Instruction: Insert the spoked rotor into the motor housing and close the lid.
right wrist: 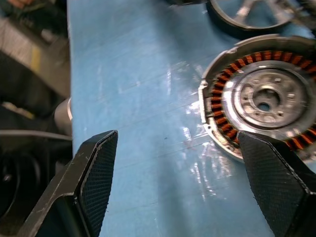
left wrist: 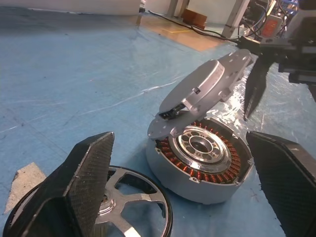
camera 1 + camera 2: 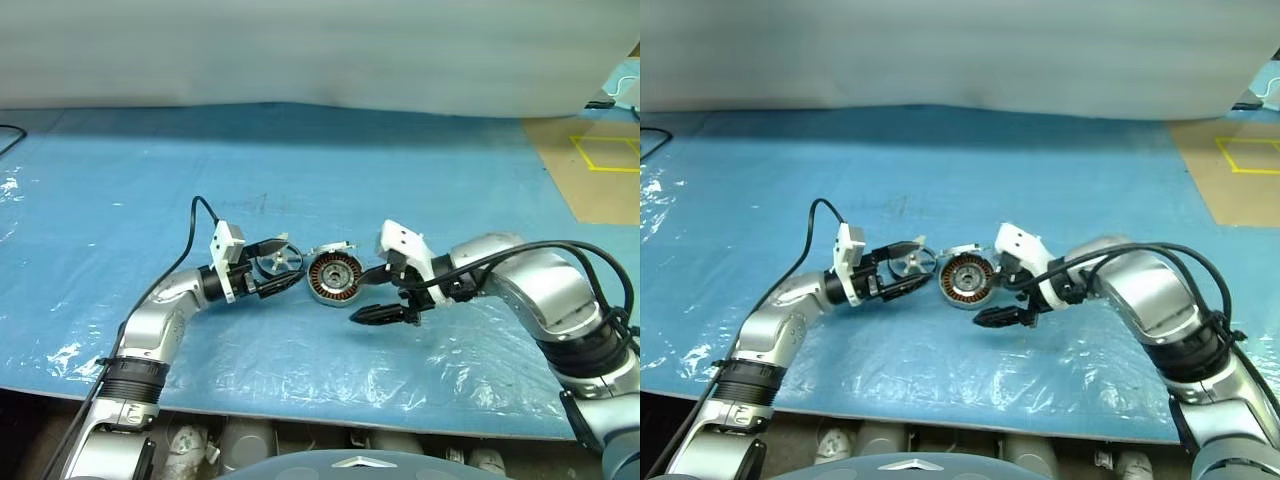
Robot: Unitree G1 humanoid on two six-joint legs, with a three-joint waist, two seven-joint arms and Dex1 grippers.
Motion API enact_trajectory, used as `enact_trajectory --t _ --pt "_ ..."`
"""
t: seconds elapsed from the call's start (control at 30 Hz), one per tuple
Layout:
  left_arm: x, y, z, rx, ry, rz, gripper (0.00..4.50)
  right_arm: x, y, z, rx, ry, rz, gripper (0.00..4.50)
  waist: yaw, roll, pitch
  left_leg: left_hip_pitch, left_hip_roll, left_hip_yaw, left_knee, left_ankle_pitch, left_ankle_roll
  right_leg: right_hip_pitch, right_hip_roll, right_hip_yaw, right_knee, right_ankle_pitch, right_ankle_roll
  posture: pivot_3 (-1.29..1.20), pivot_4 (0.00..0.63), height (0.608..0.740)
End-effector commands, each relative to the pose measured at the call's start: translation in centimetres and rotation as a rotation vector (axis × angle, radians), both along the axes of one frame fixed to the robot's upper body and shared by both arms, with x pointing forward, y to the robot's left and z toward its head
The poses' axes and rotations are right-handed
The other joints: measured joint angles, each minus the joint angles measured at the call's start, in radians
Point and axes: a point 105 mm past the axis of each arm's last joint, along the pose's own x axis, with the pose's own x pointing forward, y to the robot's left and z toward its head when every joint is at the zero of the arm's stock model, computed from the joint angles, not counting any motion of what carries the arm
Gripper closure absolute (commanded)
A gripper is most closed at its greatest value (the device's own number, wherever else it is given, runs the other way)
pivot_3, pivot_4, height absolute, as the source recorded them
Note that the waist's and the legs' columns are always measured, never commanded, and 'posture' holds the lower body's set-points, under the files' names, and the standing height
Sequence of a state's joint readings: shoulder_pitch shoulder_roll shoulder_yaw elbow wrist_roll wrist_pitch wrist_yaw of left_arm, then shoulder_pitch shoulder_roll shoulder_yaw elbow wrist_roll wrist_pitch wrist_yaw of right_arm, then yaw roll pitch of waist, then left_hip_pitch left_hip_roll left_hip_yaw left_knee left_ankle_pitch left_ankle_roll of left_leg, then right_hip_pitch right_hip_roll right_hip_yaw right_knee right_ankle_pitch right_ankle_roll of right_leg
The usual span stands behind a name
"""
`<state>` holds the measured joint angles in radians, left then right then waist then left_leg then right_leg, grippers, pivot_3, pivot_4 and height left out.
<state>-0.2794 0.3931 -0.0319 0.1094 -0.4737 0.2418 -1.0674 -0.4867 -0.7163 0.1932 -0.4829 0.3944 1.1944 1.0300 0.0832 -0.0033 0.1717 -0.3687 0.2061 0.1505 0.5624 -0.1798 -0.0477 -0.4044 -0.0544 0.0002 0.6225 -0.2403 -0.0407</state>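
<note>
A: What is the left gripper doing?

B: Its black fingers are standing spread wide, pointing level toward the middle of the table. The spoked rotor is lying flat on the blue sheet between them, partly under one finger; I cannot tell whether either finger is touching it.

A: And the right gripper?

B: It is also spread, gripping nothing, angling down toward the table from the other side. In its wrist view one fingertip is overlapping the edge of the motor housing, while the other is hanging over bare blue sheet.

A: Where is the housing sitting?

B: It is resting on the sheet between the two grippers, just beside the rotor, with its copper windings showing around a silver centre.

A: The lid?

B: It is standing tilted up from the far rim of the housing, leaving the can open.
</note>
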Motion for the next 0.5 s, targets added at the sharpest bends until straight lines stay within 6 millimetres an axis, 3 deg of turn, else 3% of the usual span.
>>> enact_trajectory --t 0.03,0.13,0.27,0.4,0.43,0.5 --pt "-1.4 0.2 0.8 0.018 0.011 -0.067 0.0 0.8 -0.5 2.2 0.081 -0.137 -0.089 0.44 -0.003 0.0 0.0 0.0 0.0 0.0 0.0 0.0 0.0 0.0 0.0 0.0 0.0 0.0 0.0 0.0 0.15 0.74" --pt "-3.7 0.5 0.4 0.056 0.069 -0.174 0.0 0.9 -0.6 2.2 0.126 -0.133 -0.128 1.39 -0.009 0.0 0.0 0.0 0.0 0.0 -0.001 0.0 0.0 -0.001 0.001 0.0 0.0 0.0 0.0 0.0 0.15 0.74" --pt "-4.4 1.2 0.2 0.091 0.086 -0.186 0.0 0.4 -0.6 1.0 0.137 -0.115 -0.139 2.81 -0.003 0.001 0.0 -0.001 0.0 0.001 -0.002 0.0 0.0 -0.001 0.001 0.0 -0.001 0.0 0.0 0.0 0.15 0.74" --pt "-4.3 0.5 0.4 0.081 0.059 -0.184 0.0 0.7 -0.6 0.5 0.126 -0.113 -0.145 4.24 -0.003 0.001 0.0 0.0 0.0 0.001 -0.001 0.0 0.0 -0.001 -0.001 0.001 -0.001 0.0 0.0 0.0 0.15 0.74" --pt "-4.2 0.0 0.6 0.07 0.045 -0.19 0.0 0.8 -0.6 0.4 0.124 -0.114 -0.148 4.48 -0.003 0.001 0.0 0.0 0.0 0.001 -0.001 0.0 0.0 -0.001 -0.001 0.001 -0.001 0.0 0.0 0.0 0.15 0.74" --pt "-4.0 -1.2 0.9 0.047 0.006 -0.198 0.0 1.1 -0.6 0.3 0.121 -0.118 -0.154 4.48 -0.003 0.001 0.0 0.0 0.0 0.001 -0.001 0.0 0.0 0.0 -0.001 0.001 -0.001 0.0 0.0 0.0 0.15 0.74"
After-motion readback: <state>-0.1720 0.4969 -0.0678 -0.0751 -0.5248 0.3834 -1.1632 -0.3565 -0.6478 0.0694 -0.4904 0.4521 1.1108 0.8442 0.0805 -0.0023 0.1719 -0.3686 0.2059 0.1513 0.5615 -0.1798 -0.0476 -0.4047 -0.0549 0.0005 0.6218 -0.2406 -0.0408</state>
